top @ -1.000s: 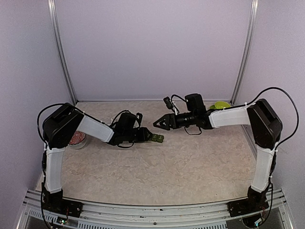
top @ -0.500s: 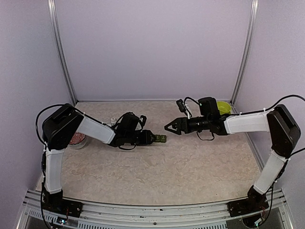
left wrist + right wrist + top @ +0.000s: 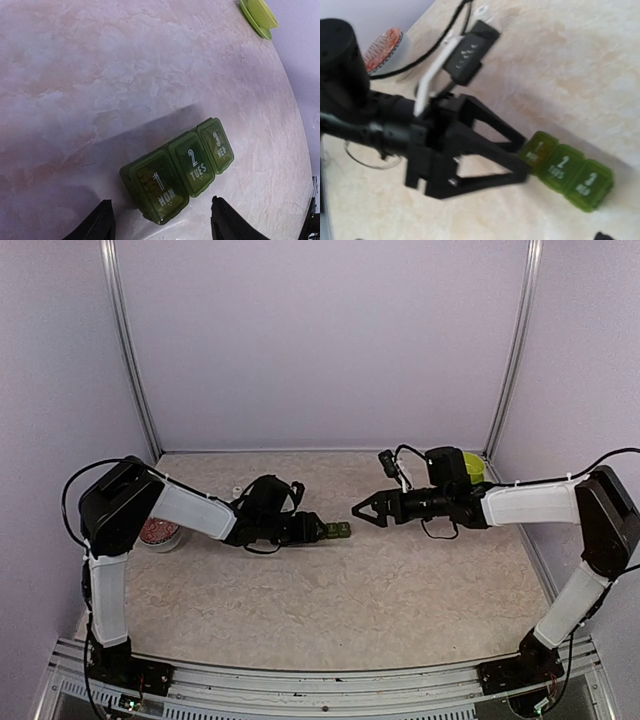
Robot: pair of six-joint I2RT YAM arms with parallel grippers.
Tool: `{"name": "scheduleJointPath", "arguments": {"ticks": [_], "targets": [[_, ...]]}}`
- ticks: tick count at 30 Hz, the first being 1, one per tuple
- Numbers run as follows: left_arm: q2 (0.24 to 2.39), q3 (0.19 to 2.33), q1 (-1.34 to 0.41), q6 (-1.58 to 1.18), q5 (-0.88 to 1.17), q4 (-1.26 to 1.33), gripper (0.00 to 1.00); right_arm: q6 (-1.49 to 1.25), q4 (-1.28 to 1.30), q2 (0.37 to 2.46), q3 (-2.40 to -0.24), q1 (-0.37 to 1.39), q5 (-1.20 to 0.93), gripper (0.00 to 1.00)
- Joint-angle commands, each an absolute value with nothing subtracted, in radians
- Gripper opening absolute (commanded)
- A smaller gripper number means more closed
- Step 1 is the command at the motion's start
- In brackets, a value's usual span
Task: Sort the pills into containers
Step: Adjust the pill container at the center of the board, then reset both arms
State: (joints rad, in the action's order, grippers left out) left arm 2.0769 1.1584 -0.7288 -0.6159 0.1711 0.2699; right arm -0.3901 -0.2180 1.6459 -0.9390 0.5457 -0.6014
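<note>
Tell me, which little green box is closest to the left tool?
The end box marked 1 MON: it sits between the left tool's open fingers, while TUES and WED lie farther out.

A dark green pill organiser (image 3: pixel 179 169) lies on the marbled beige worktop (image 3: pixel 100 75). It is a strip of three joined square compartments, all with their lids down, printed "1 MON", "2 TUES" and "3 WED". The strip runs diagonally, with its MON end nearest the camera. The left tool (image 3: pixel 161 227) stands spread, its two black fingertips (image 3: pixel 102 222) showing at the bottom edge either side of that end, each with a sliver of worktop between it and the strip. A lime-green dish rim (image 3: pixel 257 14) shows at the top right corner.
</note>
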Motion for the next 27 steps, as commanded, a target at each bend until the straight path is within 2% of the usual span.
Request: {"name": "scheduleJointPath", "arguments": {"ticks": [1,8,21,27], "targets": [[1.954,1.135,-0.707,-0.579,0.108,0.213,0.72,-0.334,-0.151,1.549,-0.894,0.526,-0.494,1.00],[1.782,1.068,-0.704,-0.547,0.010,0.183,0.98,-0.278,-0.026,1.368,-0.819,0.519,-0.215,1.00],[1.508,0.990,-0.646,-0.434,-0.254,-0.015,0.99,-0.233,0.100,1.111,-0.737,0.499,0.147,1.00],[1.391,0.880,-0.536,-0.401,-0.207,0.024,0.99,-0.225,0.102,1.036,-0.676,0.353,0.040,1.00]]}}
